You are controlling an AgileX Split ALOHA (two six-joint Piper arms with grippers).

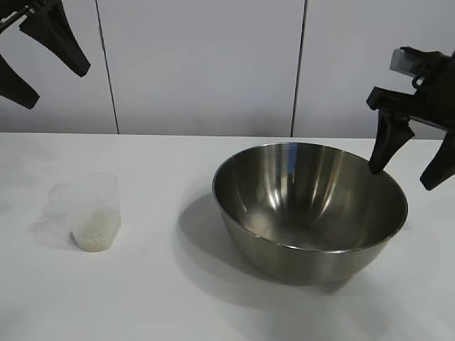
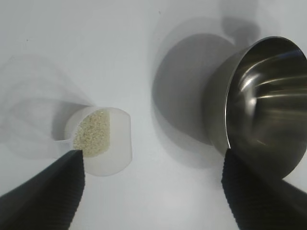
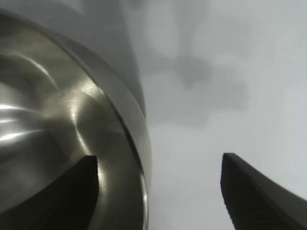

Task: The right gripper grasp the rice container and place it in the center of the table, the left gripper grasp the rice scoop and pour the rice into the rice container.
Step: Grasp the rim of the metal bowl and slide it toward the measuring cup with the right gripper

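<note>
The rice container (image 1: 306, 206), a large shiny steel bowl, stands on the white table (image 1: 163, 298) right of centre, with nothing in it. My right gripper (image 1: 402, 177) hangs open over its right rim, one finger above the inside, the other outside. The right wrist view shows the rim (image 3: 136, 143) between the fingers of the right gripper (image 3: 159, 157), untouched. The rice scoop (image 1: 92, 209), a clear plastic cup, stands at the left with rice (image 1: 94, 231) in its bottom. My left gripper (image 1: 57, 89) is open, high above the scoop. From the left wrist, the scoop (image 2: 103, 139) and rice (image 2: 92, 132) lie below the left gripper (image 2: 152, 153), the bowl (image 2: 268, 105) beside.
White wall panels (image 1: 199, 64) rise just behind the table's back edge. A strip of bare tabletop (image 1: 163, 213) separates the scoop from the bowl.
</note>
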